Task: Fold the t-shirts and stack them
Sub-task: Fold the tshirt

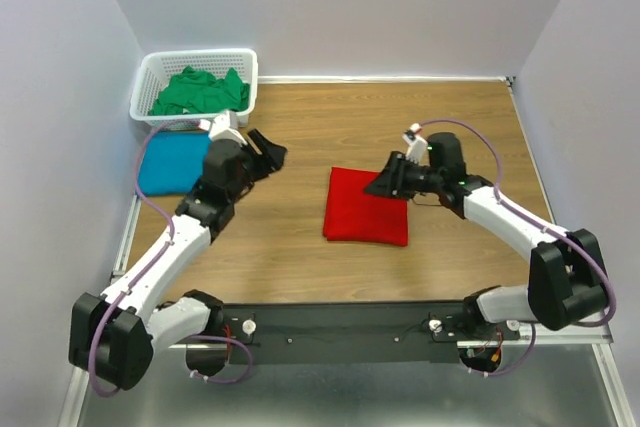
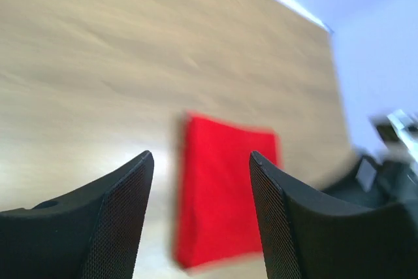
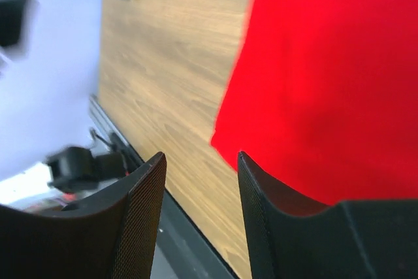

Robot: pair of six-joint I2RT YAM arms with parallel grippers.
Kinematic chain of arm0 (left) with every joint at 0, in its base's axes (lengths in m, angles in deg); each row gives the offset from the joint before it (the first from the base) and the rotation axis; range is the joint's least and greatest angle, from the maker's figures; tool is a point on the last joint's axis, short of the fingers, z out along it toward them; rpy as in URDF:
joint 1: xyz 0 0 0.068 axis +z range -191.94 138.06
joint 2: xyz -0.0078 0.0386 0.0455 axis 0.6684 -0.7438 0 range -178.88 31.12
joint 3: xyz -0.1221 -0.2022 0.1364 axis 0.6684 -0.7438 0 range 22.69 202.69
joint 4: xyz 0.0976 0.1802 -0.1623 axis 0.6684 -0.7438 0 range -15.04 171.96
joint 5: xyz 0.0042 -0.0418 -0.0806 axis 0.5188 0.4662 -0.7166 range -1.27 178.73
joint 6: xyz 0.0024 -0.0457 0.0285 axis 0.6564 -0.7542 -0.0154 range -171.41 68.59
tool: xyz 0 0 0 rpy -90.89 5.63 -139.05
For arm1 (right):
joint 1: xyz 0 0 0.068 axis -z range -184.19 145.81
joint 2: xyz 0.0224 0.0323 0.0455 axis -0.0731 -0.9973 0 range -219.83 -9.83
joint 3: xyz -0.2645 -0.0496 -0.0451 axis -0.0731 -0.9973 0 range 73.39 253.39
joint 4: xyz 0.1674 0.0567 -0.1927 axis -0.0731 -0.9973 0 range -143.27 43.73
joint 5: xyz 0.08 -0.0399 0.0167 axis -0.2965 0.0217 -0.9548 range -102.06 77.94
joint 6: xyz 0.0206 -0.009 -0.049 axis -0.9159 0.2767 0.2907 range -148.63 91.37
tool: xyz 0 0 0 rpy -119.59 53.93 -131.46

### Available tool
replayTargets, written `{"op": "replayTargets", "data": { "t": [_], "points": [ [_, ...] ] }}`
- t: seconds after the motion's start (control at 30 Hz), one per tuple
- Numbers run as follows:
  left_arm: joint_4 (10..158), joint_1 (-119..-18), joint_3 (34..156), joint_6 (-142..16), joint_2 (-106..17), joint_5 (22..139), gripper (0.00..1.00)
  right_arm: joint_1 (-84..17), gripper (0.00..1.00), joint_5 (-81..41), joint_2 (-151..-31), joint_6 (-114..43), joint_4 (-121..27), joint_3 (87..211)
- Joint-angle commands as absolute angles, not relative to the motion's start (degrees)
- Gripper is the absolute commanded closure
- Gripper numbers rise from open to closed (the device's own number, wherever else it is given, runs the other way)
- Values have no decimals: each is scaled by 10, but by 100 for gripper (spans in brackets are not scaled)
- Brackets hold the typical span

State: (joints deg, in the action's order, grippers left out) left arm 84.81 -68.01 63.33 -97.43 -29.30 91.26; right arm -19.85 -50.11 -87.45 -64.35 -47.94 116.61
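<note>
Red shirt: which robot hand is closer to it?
Right. The right gripper sits over the red t-shirt's far right corner. The left gripper is off to the shirt's left, above bare table, beside the teal t-shirt.

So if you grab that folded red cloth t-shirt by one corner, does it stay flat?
Probably not: the folded red cloth t-shirt looks soft, so it should droop and unfold. Lying flat on the wooden table, it shouldn't roll; pushing may bunch it.

One red t-shirt (image 1: 366, 209), one teal t-shirt (image 1: 170, 167), one green t-shirt (image 1: 200, 94) (three in all) and one basket (image 1: 197, 55).
</note>
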Motion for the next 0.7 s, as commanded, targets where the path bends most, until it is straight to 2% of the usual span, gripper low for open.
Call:
{"op": "replayTargets", "data": {
  "t": [0.0,0.17,0.3,0.4,0.53,0.67],
  "points": [
    [705,-606,686,-843,-300,974,30,-300,46,-317,-891,-592,-598,1213],
    [673,-518,712,-765,-308,988,24,-418,49,-198,-943,-586,-669,1272],
    [695,-512,680,-752,-279,1035,24,-523,50,-94,-1030,-582,-724,1360],
    [716,-513,638,-756,-262,1052,24,-562,51,-39,-1076,-576,-775,1411],
    [713,-512,647,-746,-275,1053,24,-614,52,5,-1157,-577,-826,1496],
    [717,-511,652,-745,-284,1038,24,-623,56,30,-1171,-598,-835,1513]
  ]
}}
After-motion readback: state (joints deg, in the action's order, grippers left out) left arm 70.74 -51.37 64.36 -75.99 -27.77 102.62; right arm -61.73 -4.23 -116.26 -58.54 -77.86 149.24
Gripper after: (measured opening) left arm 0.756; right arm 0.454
